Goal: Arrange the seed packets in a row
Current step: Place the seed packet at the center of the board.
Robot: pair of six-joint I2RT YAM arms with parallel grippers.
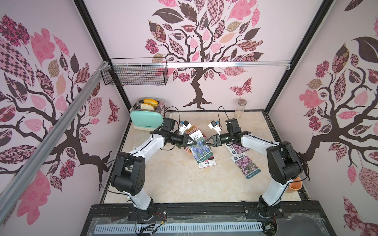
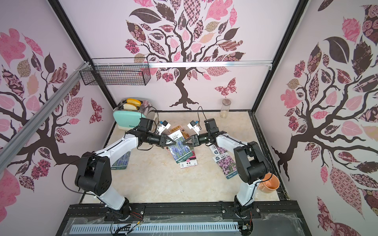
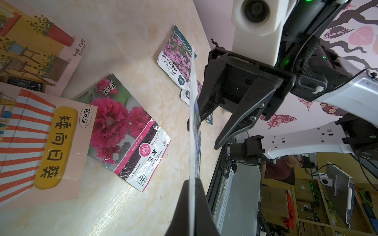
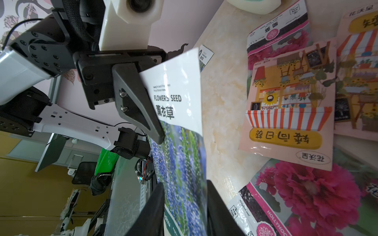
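My left gripper (image 1: 195, 143) (image 3: 192, 180) is shut on the blue lavender seed packet (image 1: 199, 152) (image 3: 193, 102), which it holds tilted above the table. My right gripper (image 1: 204, 143) (image 4: 185, 186) faces it from the other side. Its fingers stand apart with the same packet's edge (image 4: 180, 155) between them. Under the held packet lies a magenta packet (image 1: 207, 162) (image 3: 122, 132), and behind it lie orange striped-awning packets (image 1: 194, 130) (image 4: 286, 114). Two lilac packets (image 1: 245, 165) (image 1: 238, 148) lie by the right arm. Another lavender packet (image 2: 120, 161) lies under the left arm.
A mint toaster (image 1: 146, 118) with bread stands at the back left. A glass jar (image 1: 241, 108) stands at the back right and an orange cup (image 1: 293, 185) at the right edge. A wire basket (image 1: 135, 74) hangs on the back wall.
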